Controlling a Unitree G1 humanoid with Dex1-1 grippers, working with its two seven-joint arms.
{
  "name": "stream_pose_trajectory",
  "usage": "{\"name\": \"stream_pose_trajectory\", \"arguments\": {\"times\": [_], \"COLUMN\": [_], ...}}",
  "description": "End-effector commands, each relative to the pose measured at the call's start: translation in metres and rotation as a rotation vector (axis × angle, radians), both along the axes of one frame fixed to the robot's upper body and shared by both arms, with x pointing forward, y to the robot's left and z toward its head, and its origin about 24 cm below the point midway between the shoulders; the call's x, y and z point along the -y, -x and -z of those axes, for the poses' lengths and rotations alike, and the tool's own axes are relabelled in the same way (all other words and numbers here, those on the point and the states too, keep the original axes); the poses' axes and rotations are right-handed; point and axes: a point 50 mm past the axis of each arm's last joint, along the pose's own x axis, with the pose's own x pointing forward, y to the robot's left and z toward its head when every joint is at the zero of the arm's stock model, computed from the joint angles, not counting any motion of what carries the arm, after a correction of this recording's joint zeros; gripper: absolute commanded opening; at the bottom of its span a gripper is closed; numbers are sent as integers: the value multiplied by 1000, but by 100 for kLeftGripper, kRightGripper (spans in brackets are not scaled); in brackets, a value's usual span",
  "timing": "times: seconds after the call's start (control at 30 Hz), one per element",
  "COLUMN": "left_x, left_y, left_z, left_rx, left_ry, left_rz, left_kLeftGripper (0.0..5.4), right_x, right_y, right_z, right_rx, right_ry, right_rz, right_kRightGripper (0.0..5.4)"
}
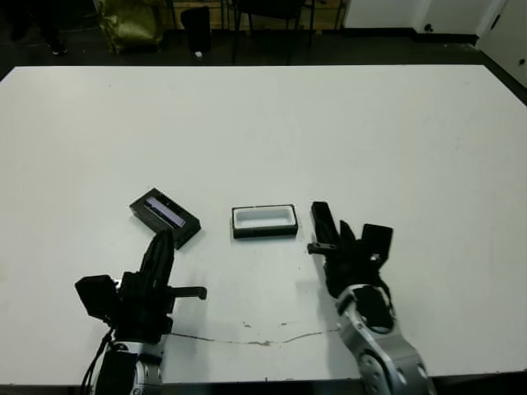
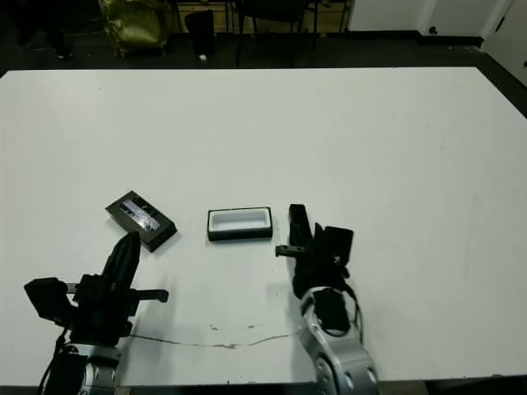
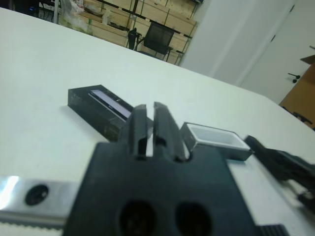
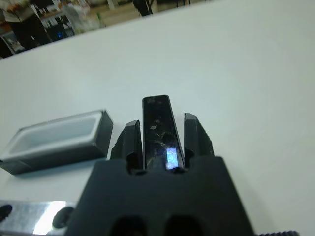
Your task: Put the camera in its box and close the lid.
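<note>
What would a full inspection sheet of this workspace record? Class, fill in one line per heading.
Surface: white table, a thin crack-like mark near the front edge.
Job's things: slim black bar-shaped camera between the right gripper's fingers; shallow white-lined black box open, empty; black lid with shiny strip lying apart, to its left.
Clutter: nothing seen.
Grippers: right gripper shut on the camera; left gripper shut, empty.
Cables: thin cable by the left arm.
Surroundings: dark floor, chair, shelving.
</note>
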Motion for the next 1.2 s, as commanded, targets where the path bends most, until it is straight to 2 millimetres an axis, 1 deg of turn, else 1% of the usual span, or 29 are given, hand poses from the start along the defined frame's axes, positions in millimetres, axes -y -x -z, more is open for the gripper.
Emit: {"name": "stream_pose_trajectory", "arguments": {"times": [0.03, 0.33, 0.47, 0.57, 0.73, 0.87, 1.0, 1.2], "left_x": [-3, -1, 0, 1, 1, 0, -1, -1], "left_y": [7, 7, 8, 7, 7, 8, 8, 8], "left_z": [12, 13, 14, 14, 15, 14, 14, 15], "left_rx": [-62, -57, -66, -60, -61, -70, -63, -69], "left_ry": [-16, -22, -3, -6, -7, -24, -20, -5], "left_rz": [-4, -10, -10, -11, -11, -26, -14, -23], "left_kLeftGripper": [0, 0, 0, 0, 0, 0, 0, 0], "right_x": [8, 23, 31, 38, 46, 46, 44, 41], "right_y": [5, 9, 2, -9, -39, -60, -75, -95], "right_z": [-9, -38, -51, -63, -78, -79, -77, -77], "right_rx": [41, 178, 216, 220, 203, 159, 104, 80], "right_ry": [28, 1, -16, 18, 78, 113, 134, 202], "right_rz": [-3, -55, -172, -280, -478, -622, -756, -979], "right_kRightGripper": [58, 58, 58, 58, 58, 58, 58, 58]}}
